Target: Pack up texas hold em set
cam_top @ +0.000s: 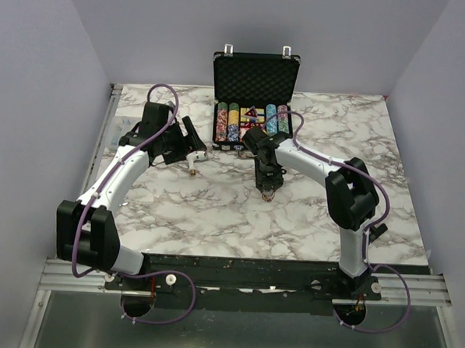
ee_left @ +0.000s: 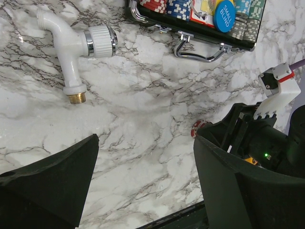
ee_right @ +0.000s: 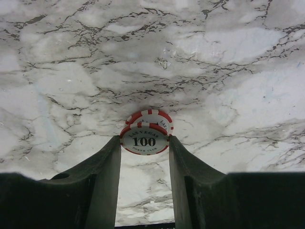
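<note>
The black briefcase (cam_top: 253, 80) stands open at the back, foam lid up, with multicoloured chip rows (cam_top: 232, 121) inside. The left wrist view shows its front edge (ee_left: 143, 16), a red card box (ee_left: 199, 13), a blue "small blind" disc (ee_left: 224, 15) and a yellow disc (ee_left: 208, 5). My right gripper (cam_top: 267, 193) points down at the table in front of the case. In its wrist view it (ee_right: 144, 141) is shut on a red-and-white 100 chip (ee_right: 144, 140), with a second such chip (ee_right: 152, 117) just behind it. My left gripper (cam_top: 193, 147) is open and empty (ee_left: 143, 176).
A white plastic pipe fitting (ee_left: 71, 45) with a brass end lies on the marble table by my left gripper (cam_top: 194, 163). The case's silver handle (ee_left: 200, 52) faces the arms. A red chip edge (ee_left: 196, 128) shows beside the right arm's gripper.
</note>
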`<state>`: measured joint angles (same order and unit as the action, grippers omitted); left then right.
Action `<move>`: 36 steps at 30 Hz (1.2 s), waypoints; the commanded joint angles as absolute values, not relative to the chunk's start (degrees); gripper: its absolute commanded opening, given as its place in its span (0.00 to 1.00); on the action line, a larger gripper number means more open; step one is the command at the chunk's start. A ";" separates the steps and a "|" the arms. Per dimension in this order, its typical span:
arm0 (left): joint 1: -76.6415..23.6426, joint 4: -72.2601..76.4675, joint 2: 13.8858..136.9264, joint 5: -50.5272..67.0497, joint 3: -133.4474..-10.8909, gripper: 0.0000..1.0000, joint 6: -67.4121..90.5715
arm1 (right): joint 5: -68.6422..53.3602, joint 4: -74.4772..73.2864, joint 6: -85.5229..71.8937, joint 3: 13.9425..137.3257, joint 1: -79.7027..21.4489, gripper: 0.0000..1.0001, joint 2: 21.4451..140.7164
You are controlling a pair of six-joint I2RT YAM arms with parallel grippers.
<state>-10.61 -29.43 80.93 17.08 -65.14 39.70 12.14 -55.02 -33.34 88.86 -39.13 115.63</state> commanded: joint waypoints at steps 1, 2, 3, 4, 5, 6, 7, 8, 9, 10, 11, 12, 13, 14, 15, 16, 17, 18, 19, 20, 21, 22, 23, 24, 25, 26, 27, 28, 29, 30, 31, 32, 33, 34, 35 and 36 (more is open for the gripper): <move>-10.32 -29.24 81.53 18.05 -66.72 0.80 39.81 | 11.33 -53.79 -32.65 89.08 -38.82 0.37 116.45; -10.37 -29.23 81.61 18.03 -66.74 0.80 39.81 | 11.42 -53.87 -32.64 88.96 -38.83 0.38 116.54; -10.37 -29.27 81.65 18.06 -66.79 0.80 39.81 | 11.59 -54.06 -32.68 88.95 -38.80 0.39 116.67; -10.37 -29.26 81.69 18.16 -66.71 0.80 39.81 | 11.68 -54.19 -32.63 88.88 -38.77 0.39 116.71; -10.37 -29.22 81.73 18.23 -66.77 0.80 39.81 | 11.78 -54.27 -32.66 88.79 -38.79 0.40 116.72; -10.30 -29.21 81.69 18.29 -66.78 0.80 39.81 | 11.70 -54.26 -32.66 88.78 -38.85 0.41 116.72; -10.31 -29.27 81.77 18.33 -66.80 0.80 39.81 | 11.46 -54.27 -32.65 88.74 -38.85 0.42 116.78; -10.36 -29.25 81.82 18.39 -66.78 0.80 39.81 | 11.25 -54.31 -32.61 88.74 -38.85 0.43 116.85; -10.28 -29.19 81.76 18.41 -66.79 0.80 39.81 | 11.08 -54.28 -32.59 88.76 -38.85 0.45 116.96; -10.30 -29.24 81.80 18.37 -66.72 0.80 39.81 | 10.90 -54.28 -32.54 88.65 -38.85 0.47 116.97; -10.28 -29.22 81.82 18.32 -66.74 0.80 39.81 | 10.66 -54.18 -32.49 88.59 -38.80 0.49 117.01; -10.28 -29.21 81.83 18.30 -66.76 0.80 39.81 | 10.42 -54.12 -32.43 88.43 -38.80 0.51 116.93; -10.31 -29.26 81.77 18.31 -66.78 0.80 39.81 | 10.37 -53.98 -32.47 88.34 -38.80 0.53 116.81; -10.28 -29.27 81.82 18.33 -66.79 0.80 39.81 | 10.35 -54.02 -32.44 88.28 -38.85 0.54 116.60; -10.28 -29.23 81.78 18.34 -66.79 0.80 39.81 | 10.24 -53.93 -32.52 88.22 -38.85 0.55 116.31; -10.28 -29.22 81.77 18.26 -66.73 0.80 39.81 | 10.13 -53.78 -32.61 88.04 -38.85 0.57 115.85; -10.28 -29.26 81.90 18.44 -66.69 0.80 39.89 | 10.03 -53.44 -32.85 87.82 -38.84 0.59 115.32; -10.28 -29.02 81.94 18.90 -66.63 0.80 40.05 | 10.09 -53.23 -33.25 87.30 -38.84 0.61 114.56; -10.33 -28.94 82.08 19.25 -66.53 0.80 40.23 | 10.38 -52.90 -33.81 86.92 -38.80 0.62 113.84; -10.28 -28.91 82.09 19.75 -66.50 0.80 40.41 | 11.04 -52.65 -34.66 86.25 -38.84 0.64 112.92; -10.28 -28.79 82.17 20.22 -66.43 0.80 40.59 | 11.82 -52.11 -35.55 85.66 -38.77 0.66 111.80; -10.32 -28.68 82.18 20.69 -66.40 0.80 40.82 | 13.09 -51.61 -37.07 84.85 -38.64 0.69 110.68; -10.34 -28.59 82.10 21.18 -66.32 0.80 40.94 | 14.14 -51.18 -39.06 84.09 -38.31 0.70 109.47; -10.37 -28.45 82.09 21.47 -66.31 0.80 41.00 | 14.89 -50.59 -41.22 83.12 -37.71 0.70 108.38; -10.33 -28.55 81.97 21.48 -66.36 0.80 40.96 | 14.79 -49.58 -43.71 81.80 -37.13 0.70 106.93; -10.35 -28.51 81.91 21.38 -66.31 0.79 41.01 | 14.35 -47.84 -45.57 80.67 -36.48 0.70 105.64; -10.37 -28.63 81.86 21.19 -66.32 0.79 40.96 | 14.06 -46.25 -48.04 79.15 -35.94 0.70 104.18; -10.34 -28.73 81.91 20.99 -66.42 0.79 40.96 | 14.06 -44.66 -50.61 77.79 -35.54 0.72 102.70; -10.35 -28.70 81.80 20.92 -66.36 0.79 40.95 | 14.01 -43.30 -54.00 76.13 -35.11 0.76 101.48; -10.32 -28.82 81.78 20.96 -66.42 0.79 40.96 | 13.98 -42.06 -57.44 74.87 -34.75 0.82 99.91; -10.33 -28.71 81.68 21.00 -66.39 0.79 40.96 | 14.06 -41.68 -61.65 73.38 -34.30 0.95 98.88; -10.37 -28.82 81.73 21.09 -66.39 0.79 40.95 | 14.23 -41.45 -66.52 72.00 -34.04 1.00 97.40; -10.36 -28.86 81.78 21.10 -66.39 0.79 41.04 | 14.24 -40.97 -70.33 70.21 -33.85 1.00 96.05; -10.32 -28.89 81.82 21.24 -66.39 0.79 41.12 | 14.16 -39.54 -74.42 68.11 -33.68 1.00 94.40; -10.37 -28.92 81.90 21.48 -66.38 0.79 41.36 | 14.28 -38.51 -78.02 66.37 -33.34 1.00 93.20; -10.35 -28.79 81.95 21.81 -66.33 0.78 41.55 | 14.17 -38.88 -83.15 65.20 -32.97 1.00 92.45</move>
<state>-10.61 -29.26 81.71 19.99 -65.14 40.60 12.91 -42.46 -61.93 70.43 -33.63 96.20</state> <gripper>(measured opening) 0.790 0.995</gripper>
